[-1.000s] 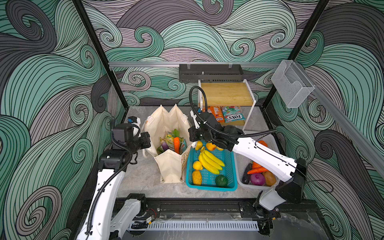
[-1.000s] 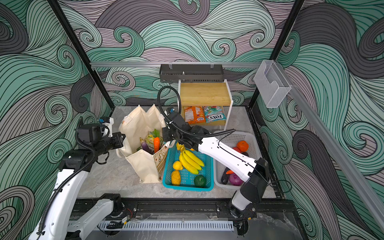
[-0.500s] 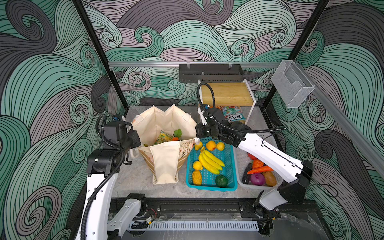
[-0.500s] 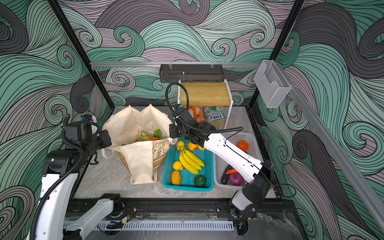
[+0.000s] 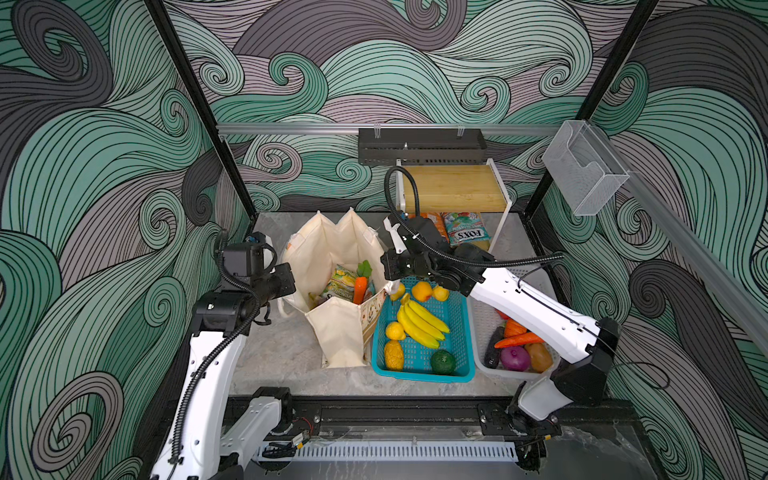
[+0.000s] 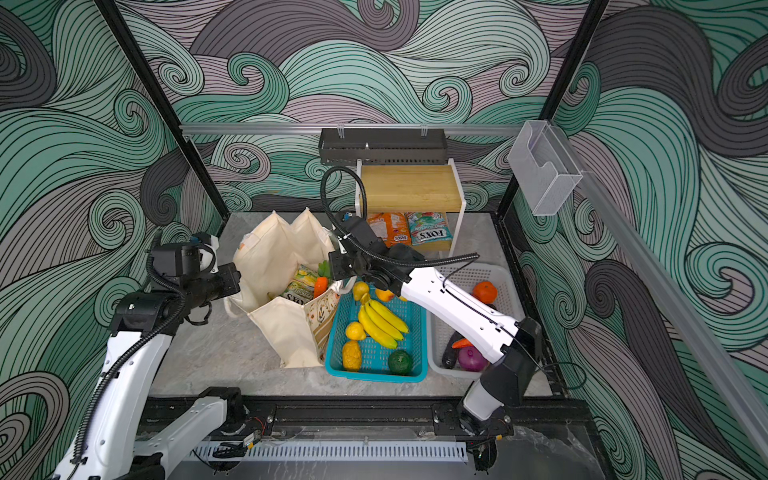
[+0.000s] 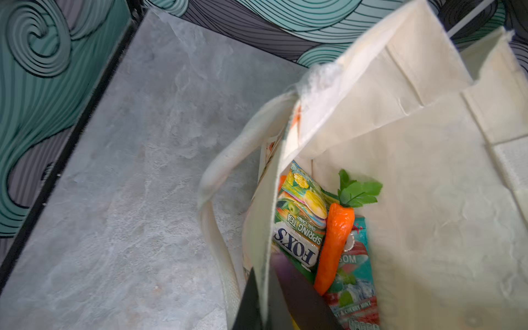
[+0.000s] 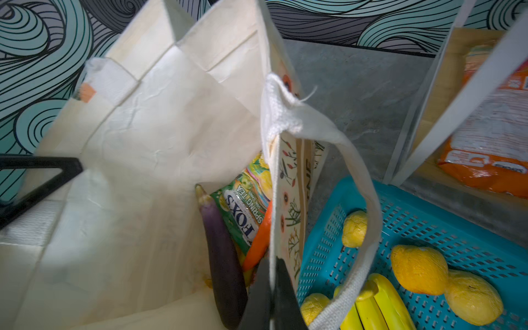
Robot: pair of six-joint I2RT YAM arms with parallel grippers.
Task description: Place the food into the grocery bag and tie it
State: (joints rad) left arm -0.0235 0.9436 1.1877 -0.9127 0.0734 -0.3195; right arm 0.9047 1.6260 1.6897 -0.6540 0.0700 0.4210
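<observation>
The left pincer point(image 7: 263, 301) and right pincer point(image 8: 273, 291) are each clenching an opposite wall of the bag point(image 5: 328, 253), holding its mouth open between them, straps point(image 8: 363, 200) hanging outside.

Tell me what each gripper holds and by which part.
Both hold the grocery bag by its top rim: left gripper on one side wall, right gripper on the opposite wall.
</observation>
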